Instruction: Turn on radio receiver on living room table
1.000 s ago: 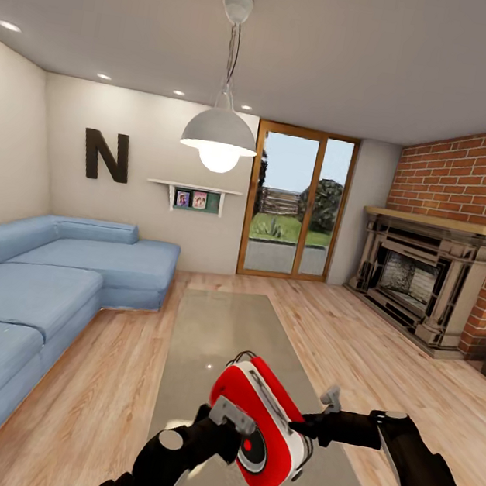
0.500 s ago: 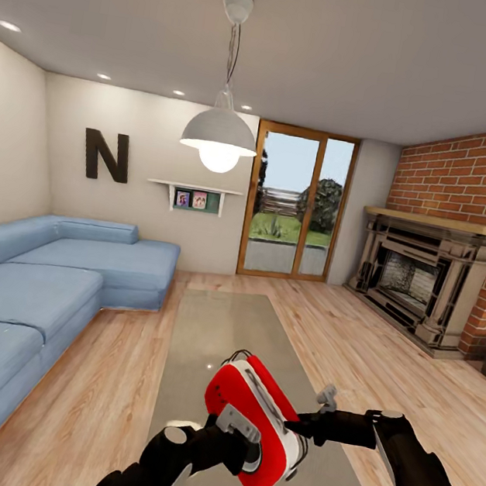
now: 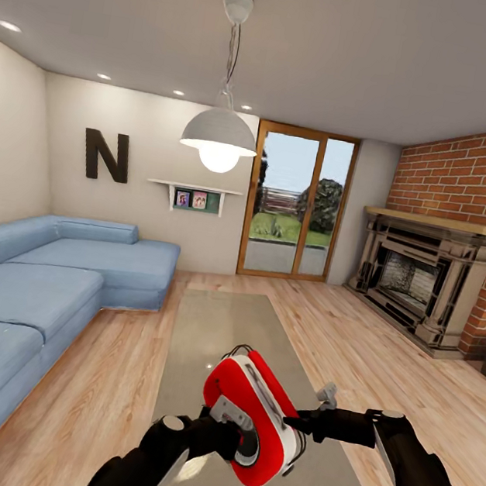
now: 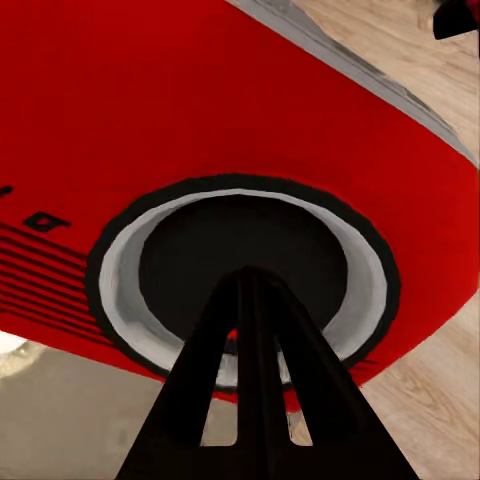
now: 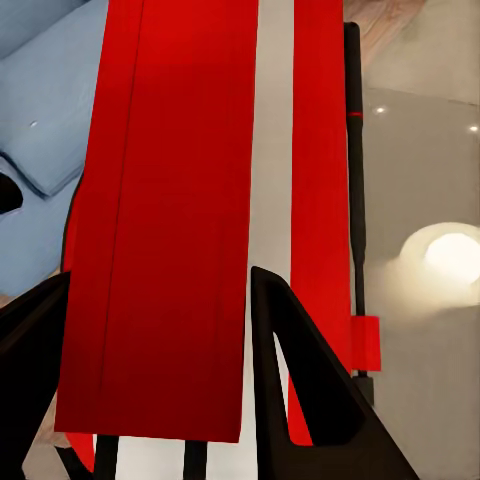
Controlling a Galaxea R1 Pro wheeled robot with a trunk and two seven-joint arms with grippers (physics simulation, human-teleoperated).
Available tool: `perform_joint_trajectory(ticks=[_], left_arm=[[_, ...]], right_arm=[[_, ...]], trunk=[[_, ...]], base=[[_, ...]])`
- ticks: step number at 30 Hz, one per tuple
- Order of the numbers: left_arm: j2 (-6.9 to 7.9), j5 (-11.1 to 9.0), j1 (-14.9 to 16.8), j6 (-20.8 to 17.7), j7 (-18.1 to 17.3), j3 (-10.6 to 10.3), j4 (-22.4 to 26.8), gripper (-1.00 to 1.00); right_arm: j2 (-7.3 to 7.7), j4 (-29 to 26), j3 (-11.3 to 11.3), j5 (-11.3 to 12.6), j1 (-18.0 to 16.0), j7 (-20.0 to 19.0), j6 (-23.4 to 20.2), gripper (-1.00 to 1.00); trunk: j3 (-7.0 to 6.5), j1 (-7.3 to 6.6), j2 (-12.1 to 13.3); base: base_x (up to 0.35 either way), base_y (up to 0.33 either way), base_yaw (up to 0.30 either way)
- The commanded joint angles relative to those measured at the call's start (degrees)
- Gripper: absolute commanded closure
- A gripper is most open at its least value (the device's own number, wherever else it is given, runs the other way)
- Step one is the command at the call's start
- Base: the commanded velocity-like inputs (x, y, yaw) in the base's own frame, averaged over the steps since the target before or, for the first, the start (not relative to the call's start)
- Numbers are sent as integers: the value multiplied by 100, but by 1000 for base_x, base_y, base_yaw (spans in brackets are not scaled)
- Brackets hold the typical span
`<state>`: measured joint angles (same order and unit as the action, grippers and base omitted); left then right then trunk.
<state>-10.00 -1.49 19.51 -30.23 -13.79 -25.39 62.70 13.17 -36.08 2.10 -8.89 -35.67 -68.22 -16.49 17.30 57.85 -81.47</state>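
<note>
The red radio receiver (image 3: pixel 248 409) with its white edge band hangs tilted above the near end of the glossy grey-brown table (image 3: pixel 214 325). My right gripper (image 3: pixel 297 423) is shut on its edge, and in the right wrist view the right gripper (image 5: pixel 160 280) has a finger on each side of the red radio (image 5: pixel 170 200). My left gripper (image 3: pixel 234 424) is shut, its fingers together, pointing at the round dial (image 4: pixel 245 250) on the radio's face (image 4: pixel 200 100). Whether the left gripper (image 4: pixel 250 278) touches the dial I cannot tell. The thin black handle (image 5: pixel 355 200) runs along the case.
A blue sectional sofa (image 3: pixel 41 282) lines the left side. The brick fireplace (image 3: pixel 418 278) stands at the right, with glass doors (image 3: pixel 298 205) at the back. A white pendant lamp (image 3: pixel 220 137) hangs over the table. Wood floor (image 3: pixel 381 359) lies between table and fireplace.
The radio has shifted slightly left and up in the right gripper. The left gripper has stayed at the dial on the radio's face. The view itself has not moved.
</note>
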Motion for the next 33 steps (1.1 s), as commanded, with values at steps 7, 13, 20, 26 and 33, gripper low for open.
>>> perform_joint_trajectory(ticks=[7, 13, 20, 26, 33], left_arm=[[0, -17, 231, 222, 2, 180, -494, 100], [0, -36, 324, 336, -16, 180, -777, 100], [0, -52, 342, 353, -29, 167, -847, 100], [0, -295, 342, 368, -36, 158, -887, 100], [0, -307, 366, 561, -28, 165, -1238, 100]], right_arm=[[-4, -4, -7, 18, -1, -14, -4, 100], [-19, -4, -8, 24, -1, -16, -3, 100], [-350, 2, -8, 31, -1, 5, -3, 100], [-385, 4, 11, 40, -1, 8, -3, 100], [-387, 2, 25, 363, -1, 17, -3, 100]], trunk=[[0, 0, 0], [0, 0, 0], [0, 0, 0], [0, 0, 0], [0, 0, 0]], base=[[0, 0, 0], [0, 0, 0], [0, 0, 0], [0, 0, 0], [0, 0, 0]])
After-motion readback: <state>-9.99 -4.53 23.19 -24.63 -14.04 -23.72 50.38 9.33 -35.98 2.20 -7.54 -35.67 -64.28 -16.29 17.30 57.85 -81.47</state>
